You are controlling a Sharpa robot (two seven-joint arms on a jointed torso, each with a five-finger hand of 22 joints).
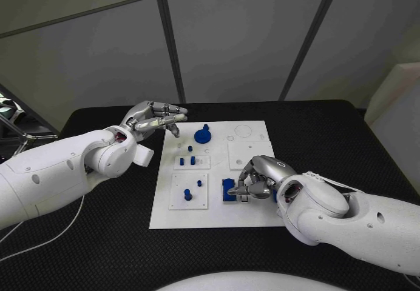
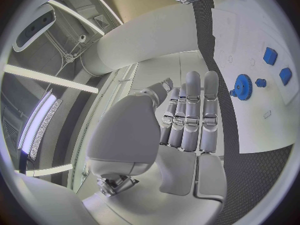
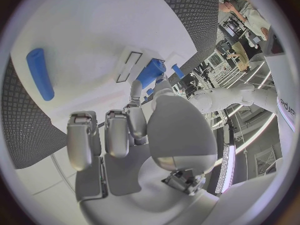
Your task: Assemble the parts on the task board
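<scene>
The white task board [image 1: 254, 215] lies in the middle of the black table. A blue gear [image 1: 203, 134] stands near its far edge, also in the left wrist view [image 2: 242, 86]. Several small blue pegs [image 1: 187, 161] stand in raised plates left of centre. My left hand [image 1: 158, 118] hovers over the board's far left corner, fingers [image 2: 194, 110] straight and holding nothing. My right hand [image 1: 258, 180] hovers over the board's right middle. Its thumb and a finger [image 3: 134, 97] are at a blue block [image 1: 230, 189] [image 3: 150, 72]. A blue cylinder [image 3: 40, 73] lies flat on the board beside that hand.
Two more blue pegs [image 1: 187, 194] stand in the near-left plate. An empty raised white plate [image 1: 240, 154] sits beyond my right hand. Black table [image 1: 105, 242] surrounds the board, with free room in front and to the left.
</scene>
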